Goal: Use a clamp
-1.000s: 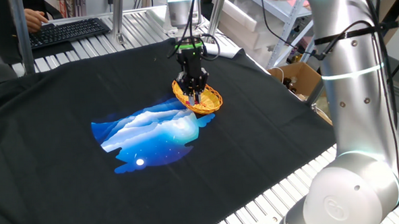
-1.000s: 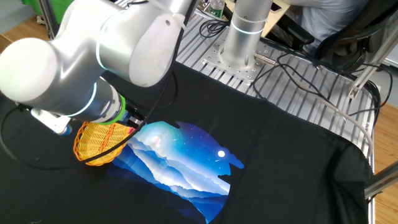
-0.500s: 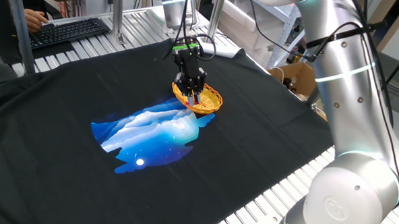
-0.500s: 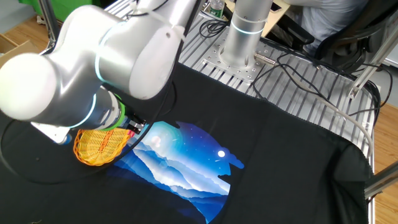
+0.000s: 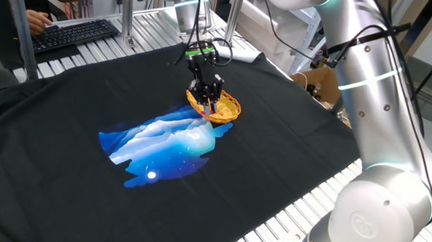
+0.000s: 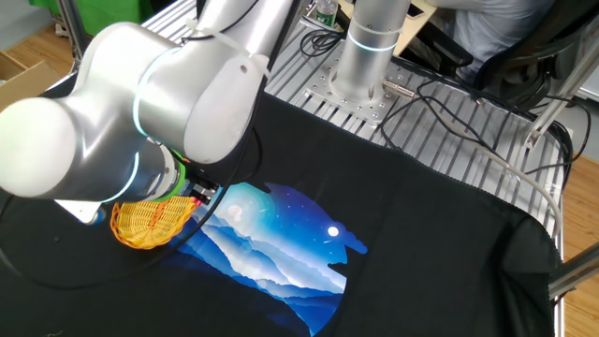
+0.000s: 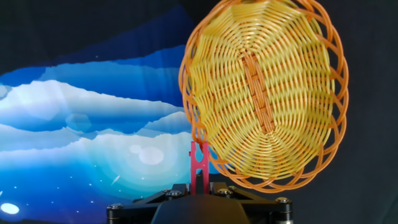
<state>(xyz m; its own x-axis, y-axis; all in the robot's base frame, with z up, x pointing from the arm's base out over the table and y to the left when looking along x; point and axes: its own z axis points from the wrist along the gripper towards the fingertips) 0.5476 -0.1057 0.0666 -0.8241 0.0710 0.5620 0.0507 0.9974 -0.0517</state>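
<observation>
Right now my jaws are nearly closed on the clamp (image 7: 199, 167), a small red-pink piece whose tip meets the orange rim of the woven basket (image 7: 267, 93) on the black cloth (image 5: 276, 155).

Bright, even lighting; sharp focus

The basket (image 7: 267, 93) just ahead of the black gripper (image 7: 200, 163) is woven yellow with an orange rim and orange centre strip; the clamp (image 7: 199, 168) between its fingers is red-pink; the cloth (image 5: 70, 120) beneath is black, printed with blue-and-white clouds (image 5: 166, 145).
</observation>
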